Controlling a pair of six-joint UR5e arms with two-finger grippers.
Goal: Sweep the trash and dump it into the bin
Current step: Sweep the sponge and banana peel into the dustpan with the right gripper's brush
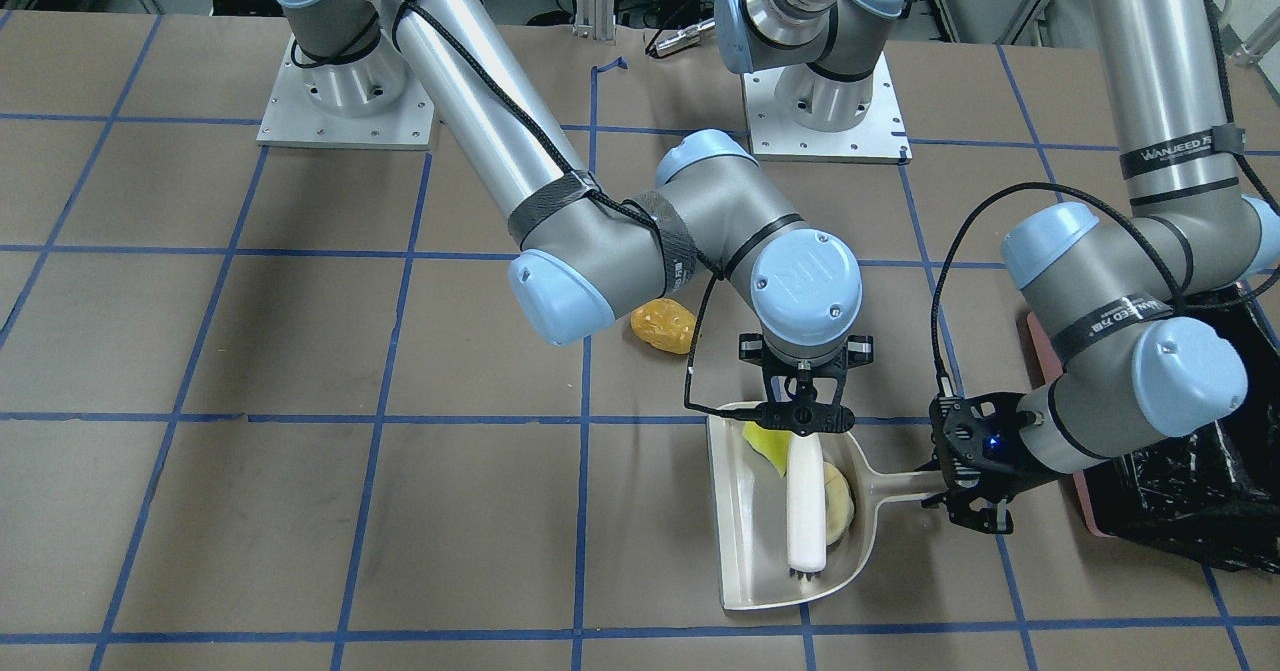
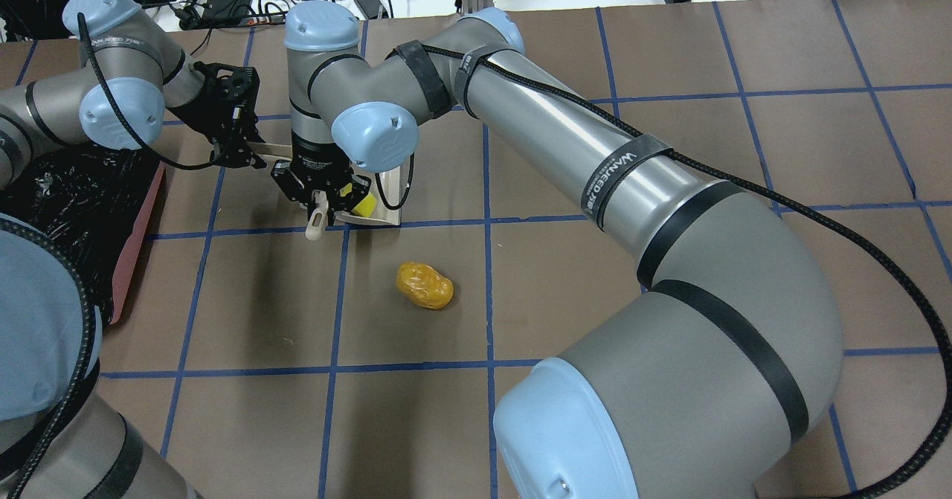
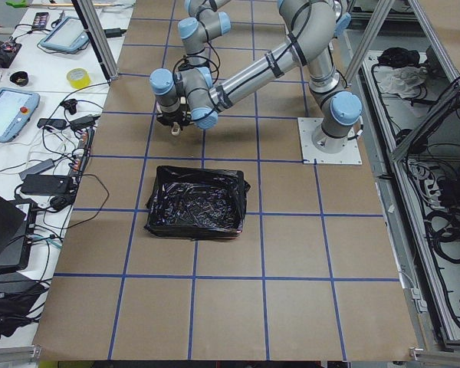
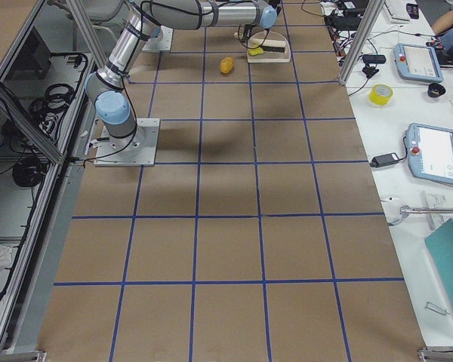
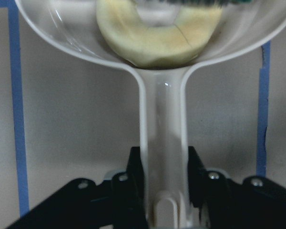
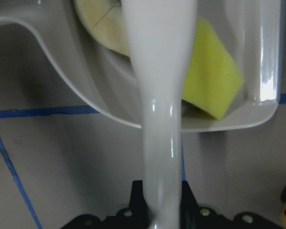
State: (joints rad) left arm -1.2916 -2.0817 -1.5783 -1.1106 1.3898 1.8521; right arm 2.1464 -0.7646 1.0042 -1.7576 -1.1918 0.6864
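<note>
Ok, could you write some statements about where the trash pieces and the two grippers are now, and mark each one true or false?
1. The orange-yellow lump lies in the dustpan. False: it lies on the table, outside the dustpan.
2. The left gripper is shut on the dustpan's handle. True.
3. The yellow-green wedge is inside the dustpan. True.
4. The right gripper is empty. False: it is shut on the brush.

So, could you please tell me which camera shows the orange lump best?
The overhead view: the orange lump lies whole and unobstructed. The front view has it partly behind the right arm, the right-side view tiny, the right wrist only a sliver; the others miss it.
</note>
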